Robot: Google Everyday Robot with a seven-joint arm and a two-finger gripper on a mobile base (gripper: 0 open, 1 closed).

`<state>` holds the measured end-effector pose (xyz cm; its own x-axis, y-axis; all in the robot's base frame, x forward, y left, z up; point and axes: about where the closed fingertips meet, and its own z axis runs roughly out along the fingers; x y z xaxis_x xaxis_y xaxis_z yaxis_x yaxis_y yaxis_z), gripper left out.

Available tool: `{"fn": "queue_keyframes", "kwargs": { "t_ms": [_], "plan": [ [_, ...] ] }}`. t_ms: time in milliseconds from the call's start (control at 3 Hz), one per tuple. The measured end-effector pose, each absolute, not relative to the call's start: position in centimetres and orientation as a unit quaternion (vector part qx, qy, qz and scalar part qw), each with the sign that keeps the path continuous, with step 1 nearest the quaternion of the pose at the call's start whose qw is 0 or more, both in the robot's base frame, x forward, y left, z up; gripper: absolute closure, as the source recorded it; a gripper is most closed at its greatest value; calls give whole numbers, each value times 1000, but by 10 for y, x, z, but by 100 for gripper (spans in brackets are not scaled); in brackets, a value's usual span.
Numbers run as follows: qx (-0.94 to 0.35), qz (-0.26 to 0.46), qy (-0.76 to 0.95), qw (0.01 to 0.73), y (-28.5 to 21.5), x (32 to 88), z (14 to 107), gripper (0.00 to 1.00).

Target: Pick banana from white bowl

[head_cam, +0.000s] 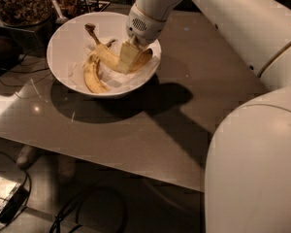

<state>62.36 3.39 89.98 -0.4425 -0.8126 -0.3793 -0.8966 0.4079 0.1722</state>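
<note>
The white bowl [63,42] stands on the grey table at the upper left, lined with white paper. My gripper [129,54] reaches down into its right half and is shut on the banana [109,57]. This banana is the straighter one, and its dark stem end [89,28] points up and to the left, above the bowl's floor. Its other end [144,57] sticks out to the right of the fingers. A second, more curved banana [92,75] lies loose in the bowl's front left.
A container of brown bits [19,1] and a dark object [2,52] stand left of the bowl. The table's front edge [102,166] runs across the middle of the view, with cables [82,208] on the floor below. My own white body [254,169] fills the right.
</note>
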Motion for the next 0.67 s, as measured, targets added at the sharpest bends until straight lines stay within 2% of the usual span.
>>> {"fn": "queue_keyframes", "kwargs": {
  "t_ms": [667],
  "plan": [
    [-605,243,737,180,21,572,951,100]
  ]
}}
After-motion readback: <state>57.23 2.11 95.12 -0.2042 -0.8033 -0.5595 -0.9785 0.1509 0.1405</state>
